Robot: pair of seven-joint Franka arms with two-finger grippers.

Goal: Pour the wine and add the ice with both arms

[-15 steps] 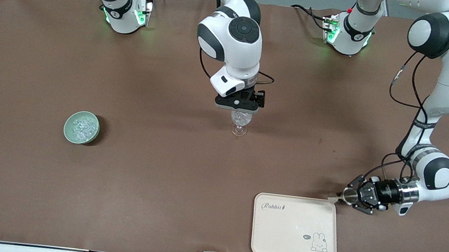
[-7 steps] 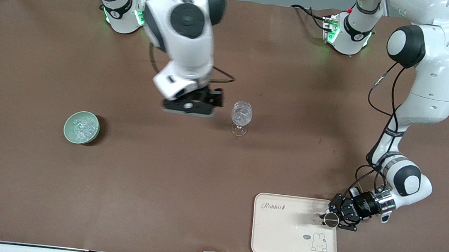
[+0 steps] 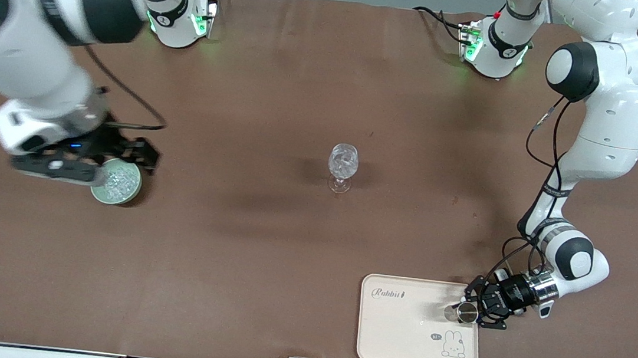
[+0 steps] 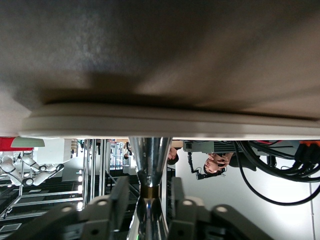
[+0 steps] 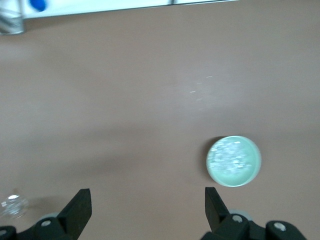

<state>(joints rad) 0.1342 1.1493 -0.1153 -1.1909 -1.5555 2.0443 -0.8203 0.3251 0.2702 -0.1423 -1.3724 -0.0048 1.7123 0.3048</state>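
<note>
The pale green bowl [image 3: 127, 189] holds the ice [image 3: 120, 180] near the right arm's end of the table. My right gripper [image 3: 62, 168] hangs over the bowl's edge, open and empty. In the right wrist view the bowl [image 5: 234, 161] lies off to one side of the open gripper [image 5: 147, 212]. The clear stemmed glass [image 3: 342, 168] stands mid-table with ice chunks in it. My left gripper [image 3: 483, 310] is opening around a metal jigger [image 3: 466, 313], which is at the cream tray's [image 3: 397, 341] edge. The left wrist view shows the jigger [image 4: 150, 155] between the fingers.
The tray with a rabbit print lies near the front edge, toward the left arm's end; its rim [image 4: 150, 125] fills the left wrist view. Both arm bases stand along the back edge. Cables run along the table's front edge.
My right arm has swung from over the glass to over the bowl. My left gripper has carried the jigger from beside the tray's corner to the tray's edge.
</note>
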